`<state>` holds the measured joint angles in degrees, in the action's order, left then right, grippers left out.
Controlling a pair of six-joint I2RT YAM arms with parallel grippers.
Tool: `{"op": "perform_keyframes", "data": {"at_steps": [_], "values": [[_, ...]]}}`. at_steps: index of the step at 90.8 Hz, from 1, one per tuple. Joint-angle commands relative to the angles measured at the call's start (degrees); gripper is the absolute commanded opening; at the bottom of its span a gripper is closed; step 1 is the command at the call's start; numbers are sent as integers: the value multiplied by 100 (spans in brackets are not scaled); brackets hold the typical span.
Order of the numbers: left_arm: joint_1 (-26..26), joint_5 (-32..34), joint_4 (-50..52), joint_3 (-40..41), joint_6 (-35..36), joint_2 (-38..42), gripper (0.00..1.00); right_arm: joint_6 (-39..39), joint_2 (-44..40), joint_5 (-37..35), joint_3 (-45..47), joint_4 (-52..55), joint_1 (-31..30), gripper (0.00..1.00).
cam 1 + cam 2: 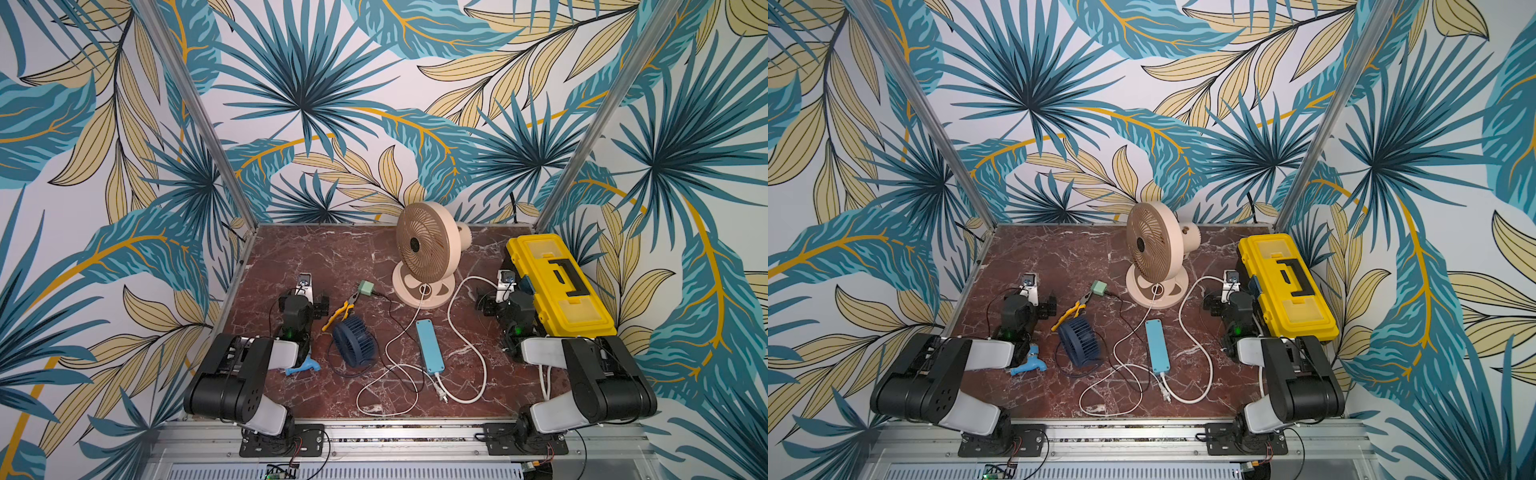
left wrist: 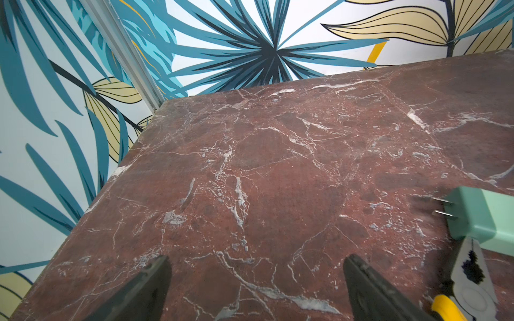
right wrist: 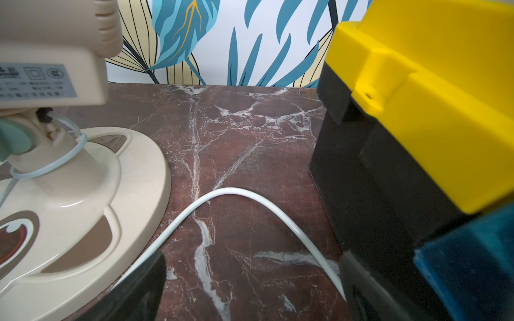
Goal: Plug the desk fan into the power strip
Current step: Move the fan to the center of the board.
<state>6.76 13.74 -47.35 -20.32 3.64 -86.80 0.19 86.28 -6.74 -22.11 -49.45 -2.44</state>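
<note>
The beige desk fan (image 1: 419, 253) (image 1: 1152, 253) stands upright at the back middle of the marble table; its base (image 3: 69, 194) shows in the right wrist view. Its thin white cord (image 1: 390, 345) trails forward in loops. In front of the fan the light-blue power strip (image 1: 429, 345) (image 1: 1157, 345) lies plain side up, and its thick white cord (image 1: 469, 332) (image 3: 230, 191) arcs to the right. My left gripper (image 1: 303, 299) (image 2: 257, 258) is open over bare table at the left. My right gripper (image 1: 503, 297) (image 3: 251, 255) is open and empty, low between the fan and the toolbox, with the thick cord curving just ahead of it.
A yellow toolbox (image 1: 557, 286) (image 3: 417, 125) crowds the right arm. A pale-green plug adapter (image 1: 365, 287) (image 2: 484, 219), yellow-handled pliers (image 1: 340, 313), a small dark-blue fan (image 1: 353, 345) and a blue tap-shaped thing (image 1: 1027, 365) lie near the left arm. Walls enclose three sides.
</note>
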Motion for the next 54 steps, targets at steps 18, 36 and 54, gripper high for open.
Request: {"op": "perform_keyframes", "data": {"at_steps": [18,36,54], "values": [[-19,58,-243,-190,66,-41,100,-32,47,7,-92,-73,28,100],[134,397,-295,1,123,389,100,-92,-280,145,57,-89,31,100],[431,695,1297,-390,80,1277,100,189,-1351,-12,-697,2416,33,99]]}}
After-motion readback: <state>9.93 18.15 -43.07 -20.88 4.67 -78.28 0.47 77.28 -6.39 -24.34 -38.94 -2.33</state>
